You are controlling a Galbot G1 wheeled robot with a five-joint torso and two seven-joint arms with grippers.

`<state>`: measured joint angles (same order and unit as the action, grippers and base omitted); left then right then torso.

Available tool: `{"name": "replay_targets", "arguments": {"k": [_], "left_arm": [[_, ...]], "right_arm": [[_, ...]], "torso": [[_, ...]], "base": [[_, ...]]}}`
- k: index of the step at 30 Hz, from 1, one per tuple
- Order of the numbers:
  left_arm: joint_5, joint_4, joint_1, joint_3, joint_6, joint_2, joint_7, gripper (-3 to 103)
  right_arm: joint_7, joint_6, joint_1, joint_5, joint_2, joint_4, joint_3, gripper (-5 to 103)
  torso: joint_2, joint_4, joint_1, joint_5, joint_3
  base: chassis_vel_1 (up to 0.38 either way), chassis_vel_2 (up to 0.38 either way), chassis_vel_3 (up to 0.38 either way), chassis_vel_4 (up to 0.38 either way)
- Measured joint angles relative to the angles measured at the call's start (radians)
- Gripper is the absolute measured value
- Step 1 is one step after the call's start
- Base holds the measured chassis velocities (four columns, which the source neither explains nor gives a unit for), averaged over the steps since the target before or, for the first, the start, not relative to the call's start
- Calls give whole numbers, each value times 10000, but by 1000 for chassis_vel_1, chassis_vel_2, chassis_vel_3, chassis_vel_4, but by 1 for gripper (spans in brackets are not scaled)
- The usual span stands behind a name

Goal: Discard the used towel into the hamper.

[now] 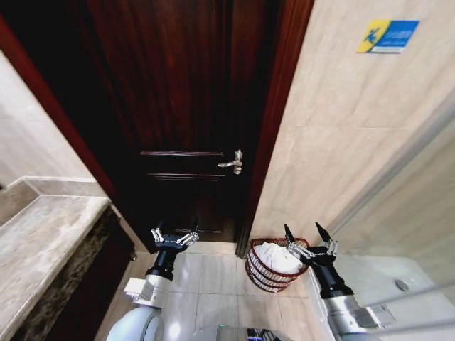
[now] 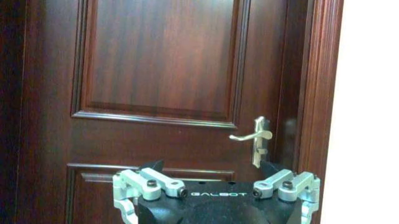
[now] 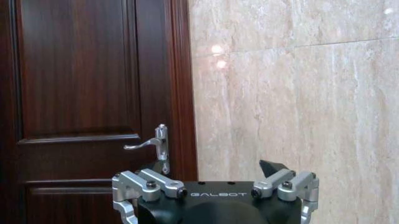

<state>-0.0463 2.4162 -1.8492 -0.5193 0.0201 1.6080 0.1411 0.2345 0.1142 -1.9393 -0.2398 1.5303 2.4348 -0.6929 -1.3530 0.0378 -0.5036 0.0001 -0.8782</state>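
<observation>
The hamper [image 1: 260, 275], a round reddish-brown wire basket, stands on the tiled floor by the door frame at the foot of the marble wall. A white towel [image 1: 274, 257] lies bunched inside it. My right gripper [image 1: 303, 231] hangs open and empty just over the hamper's right rim, fingers spread; in the right wrist view this gripper [image 3: 210, 166] faces the door frame and wall. Out to the left, my left gripper [image 1: 174, 234] is open and empty in front of the door, which it [image 2: 212, 166] faces in the left wrist view.
A shut dark wooden door [image 1: 185, 106] with a silver lever handle [image 1: 232, 163] is straight ahead. A marble counter [image 1: 43, 241] runs along the left. A white fixture [image 1: 384, 277] sits at the right. Pale floor tiles [image 1: 206, 284] lie between the arms.
</observation>
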Motion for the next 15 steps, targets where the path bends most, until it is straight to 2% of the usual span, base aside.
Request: {"name": "replay_targets", "arguments": {"k": [15], "left_arm": [[0,0,0,-1,0,0,0,100]], "right_arm": [[0,0,0,0,0,0,1,100]], "torso": [[-1,0,0,-2,0]], "base": [[-8,-11,10,11]]}}
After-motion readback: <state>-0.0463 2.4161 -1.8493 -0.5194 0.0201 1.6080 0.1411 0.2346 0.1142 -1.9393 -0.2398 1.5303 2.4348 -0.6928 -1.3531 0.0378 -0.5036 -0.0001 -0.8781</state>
